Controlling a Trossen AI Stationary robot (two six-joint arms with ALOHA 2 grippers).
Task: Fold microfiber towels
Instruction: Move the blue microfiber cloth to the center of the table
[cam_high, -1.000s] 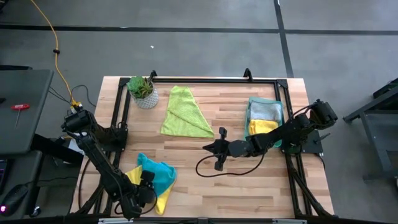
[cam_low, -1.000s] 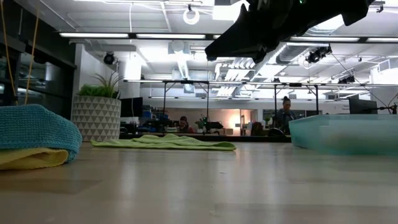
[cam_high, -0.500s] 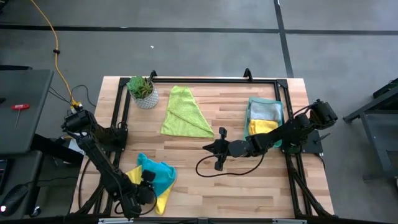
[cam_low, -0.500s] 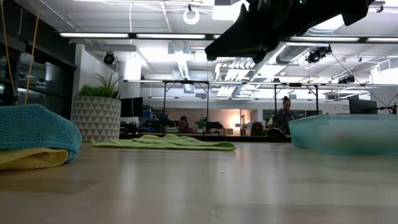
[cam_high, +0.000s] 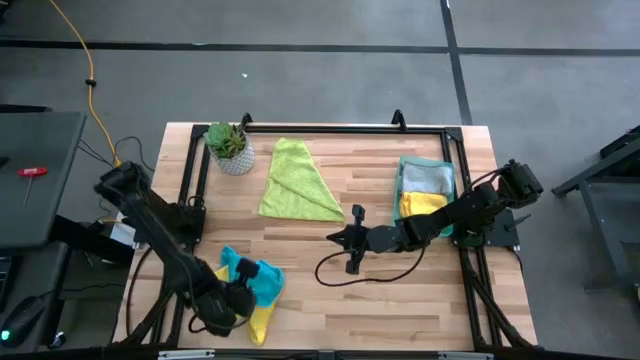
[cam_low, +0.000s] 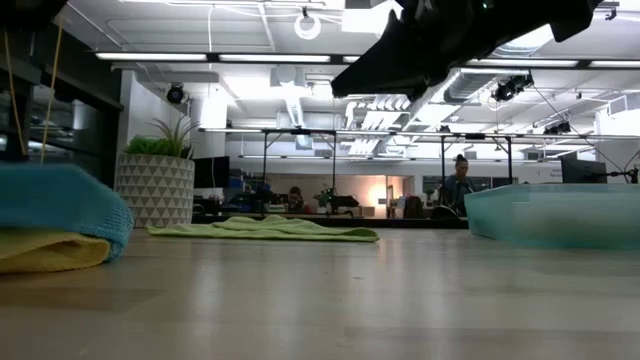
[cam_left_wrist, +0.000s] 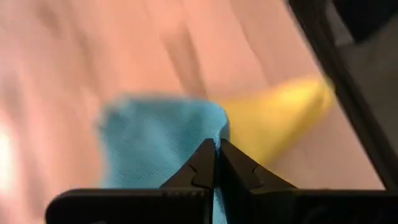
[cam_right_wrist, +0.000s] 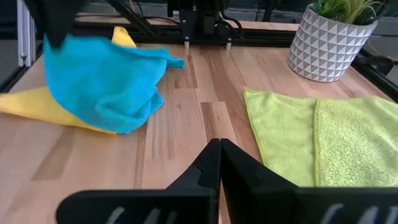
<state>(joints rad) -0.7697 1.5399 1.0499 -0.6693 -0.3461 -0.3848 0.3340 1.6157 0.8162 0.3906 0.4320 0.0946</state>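
Pinched between the closed fingers of the left gripper (cam_left_wrist: 216, 163) is an edge of the teal blue towel (cam_high: 257, 282), which is heaped on a yellow towel (cam_high: 260, 320) just beside that gripper. Ahead of the right gripper (cam_right_wrist: 219, 163), whose fingers are pressed together on nothing, a lime green towel (cam_high: 297, 181) is spread flat. Behind that gripper, folded towels (cam_high: 424, 190) are stacked in the green tray (cam_high: 449, 178).
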